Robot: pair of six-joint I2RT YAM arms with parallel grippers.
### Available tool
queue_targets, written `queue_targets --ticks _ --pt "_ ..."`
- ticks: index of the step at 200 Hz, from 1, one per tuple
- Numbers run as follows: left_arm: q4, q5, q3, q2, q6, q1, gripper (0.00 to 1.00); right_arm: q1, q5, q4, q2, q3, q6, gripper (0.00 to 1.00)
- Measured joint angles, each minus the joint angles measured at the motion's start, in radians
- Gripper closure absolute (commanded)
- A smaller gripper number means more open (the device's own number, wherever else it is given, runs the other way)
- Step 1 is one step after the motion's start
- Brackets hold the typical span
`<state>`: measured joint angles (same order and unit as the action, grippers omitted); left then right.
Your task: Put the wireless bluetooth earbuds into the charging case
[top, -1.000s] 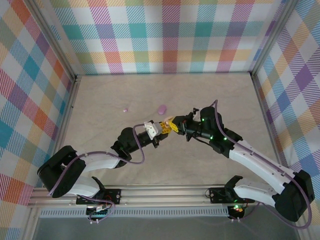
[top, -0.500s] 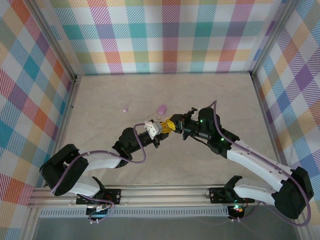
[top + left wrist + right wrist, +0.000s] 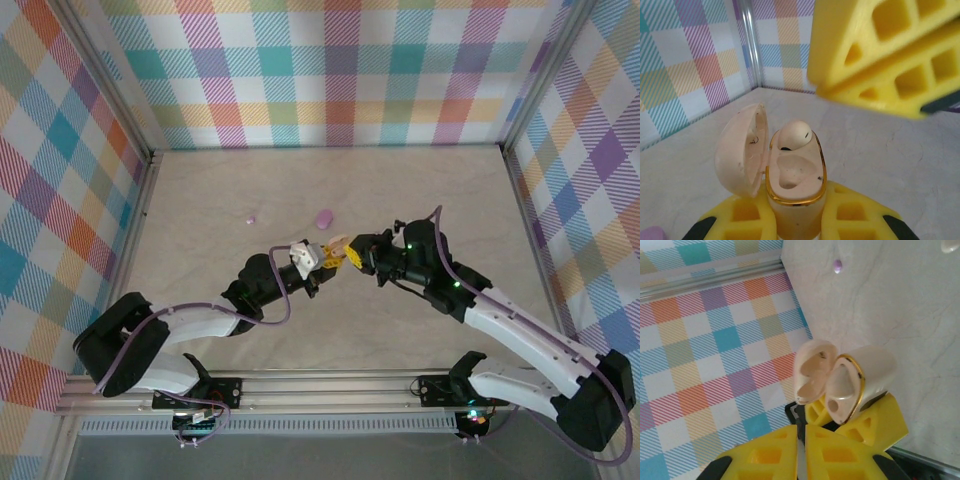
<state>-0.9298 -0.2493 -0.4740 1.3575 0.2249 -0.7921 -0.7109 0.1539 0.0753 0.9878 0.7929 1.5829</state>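
My left gripper (image 3: pixel 795 220) is shut on the cream charging case (image 3: pixel 795 170), which stands upright with its lid (image 3: pixel 740 147) swung open to the left. One cream earbud (image 3: pixel 794 134) rests in the far slot, sticking up a little; the near slot is empty. My right gripper (image 3: pixel 801 450) hovers just above and beyond the case (image 3: pixel 860 377), its yellow fingers (image 3: pixel 880 55) a narrow slit apart with nothing between them. In the top view both grippers, left (image 3: pixel 318 262) and right (image 3: pixel 345 252), meet at mid-table. A light purple earbud (image 3: pixel 250 218) lies on the table at the far left.
A purple case (image 3: pixel 323 217) sits on the table just beyond the grippers. A cream bit (image 3: pixel 951 245) lies cut off at the right wrist view's top corner. Plaid walls with metal rails (image 3: pixel 150 160) close in the table on three sides.
The right gripper's fingers have eased slightly apart and its wrist has shifted a little back from the case. The left arm has kept the case still.
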Motion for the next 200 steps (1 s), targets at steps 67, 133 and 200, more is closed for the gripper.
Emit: queue_targets --ticks 67,133,200 --pt "0.369 -0.002 -0.026 -0.267 0.010 0.129 1.00 0.211 0.144 0.309 0.109 0.299 -0.476 0.58" --pt "0.602 0.035 0.043 -0.494 0.010 0.153 1.00 0.195 0.196 0.528 0.709 0.675 -1.255 0.59" --pt "0.723 0.076 0.095 -0.605 -0.003 0.154 1.00 0.041 0.175 0.583 1.119 0.870 -1.647 0.52"
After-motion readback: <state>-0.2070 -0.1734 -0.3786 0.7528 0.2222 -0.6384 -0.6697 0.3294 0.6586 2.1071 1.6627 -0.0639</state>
